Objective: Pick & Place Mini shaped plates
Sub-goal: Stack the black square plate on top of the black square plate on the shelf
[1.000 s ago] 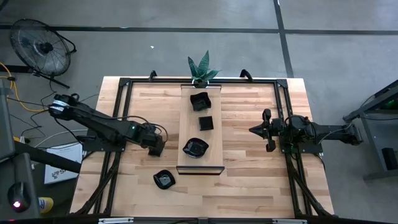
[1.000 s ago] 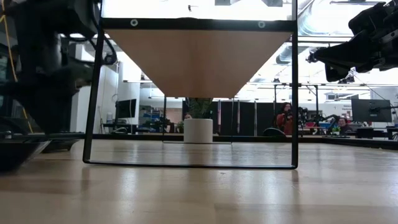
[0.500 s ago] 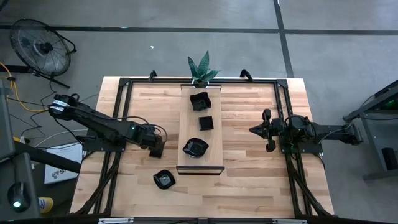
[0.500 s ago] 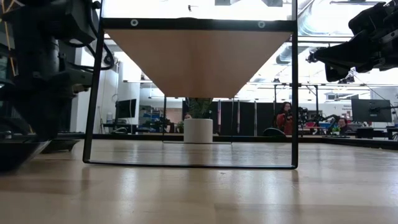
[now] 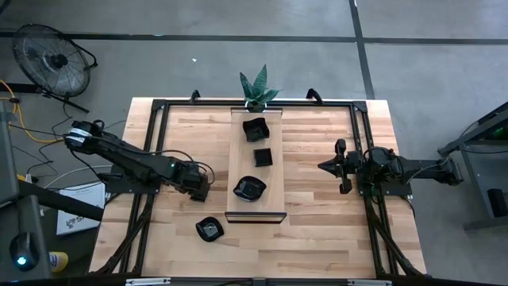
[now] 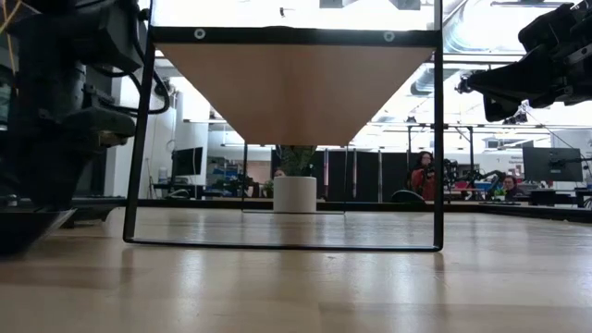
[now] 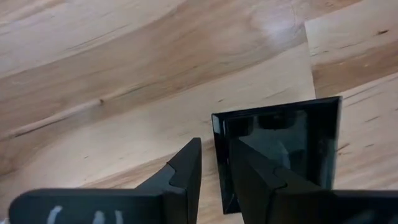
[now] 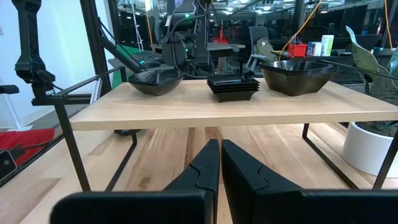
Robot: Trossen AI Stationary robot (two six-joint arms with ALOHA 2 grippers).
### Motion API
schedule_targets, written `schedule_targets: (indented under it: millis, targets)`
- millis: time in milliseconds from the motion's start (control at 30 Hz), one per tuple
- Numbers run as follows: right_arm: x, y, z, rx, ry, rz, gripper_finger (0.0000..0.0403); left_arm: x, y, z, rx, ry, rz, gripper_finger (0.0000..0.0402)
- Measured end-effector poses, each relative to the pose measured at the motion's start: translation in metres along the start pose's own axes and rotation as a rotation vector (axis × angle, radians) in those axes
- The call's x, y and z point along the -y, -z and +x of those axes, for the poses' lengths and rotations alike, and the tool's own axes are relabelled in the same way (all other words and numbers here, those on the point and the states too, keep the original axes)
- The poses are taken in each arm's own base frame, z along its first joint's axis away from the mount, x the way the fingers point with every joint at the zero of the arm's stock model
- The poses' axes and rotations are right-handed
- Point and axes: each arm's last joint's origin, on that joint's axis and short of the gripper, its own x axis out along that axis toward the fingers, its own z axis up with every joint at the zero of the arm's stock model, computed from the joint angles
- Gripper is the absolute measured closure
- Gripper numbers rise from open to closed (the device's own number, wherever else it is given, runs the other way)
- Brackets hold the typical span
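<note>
On the pale butcher-block wooden worktop (image 5: 309,202) a long pale wooden board on a thin black metal frame (image 5: 255,210) is standing as a raised shelf, and everything here is placed from it. The left end effector (image 5: 200,187) is hanging low just beside the board's left long edge, and in the left wrist view its two dark fingers (image 7: 186,171) are parted around the rim of a small glossy black square plate (image 7: 283,140), one finger outside the rim and one inside the dish. On the board three lots of dishes are sitting in a row: a black wavy-rimmed bowl-shaped stack (image 5: 255,129) at the end nearest the green potted plant in its white pot (image 5: 258,87), a stack of small black square plates (image 5: 263,156) at the middle, and a rounded black leaf-shaped dish (image 5: 249,188) towards the near end. One more small black flower-shaped dish (image 5: 209,229) is lying on the worktop off the board's near left corner. The right end effector (image 5: 342,168) is waiting well to the right of the board, raised above the worktop, its fingers (image 8: 205,165) pressed together on nothing and pointing at the board.
</note>
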Motion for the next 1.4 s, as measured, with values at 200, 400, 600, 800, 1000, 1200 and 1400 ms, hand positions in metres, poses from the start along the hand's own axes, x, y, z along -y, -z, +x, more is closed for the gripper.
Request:
schedule_targets:
  millis: [200,400,600,800,1000,1200,1400]
  targets:
    - [0.0,0.0,0.0,0.0,0.0,0.0,0.0391,0.003,0.0,0.001,0.008,0.024,0.007,0.0321]
    - [0.0,0.0,0.0,0.0,0.0,0.0,0.0391,0.003,0.0,0.001,0.008,0.024,0.007,0.0321]
    - [0.0,0.0,0.0,0.0,0.0,0.0,0.0391,0.003,0.0,0.001,0.008,0.023,0.021,0.0358]
    - [0.0,0.0,0.0,0.0,0.0,0.0,0.0391,0.004,-0.001,0.001,0.01,0.026,0.033,0.0393]
    - [0.0,0.0,0.0,0.0,0.0,0.0,0.0391,0.004,-0.001,0.001,0.027,0.025,0.055,0.0398]
    - [0.0,0.0,0.0,0.0,0.0,0.0,0.0391,0.003,-0.002,-0.004,0.052,0.049,0.081,0.04]
    - [0.0,0.0,0.0,0.0,0.0,0.0,0.0391,0.0,-0.002,-0.014,0.074,0.095,0.107,0.0401]
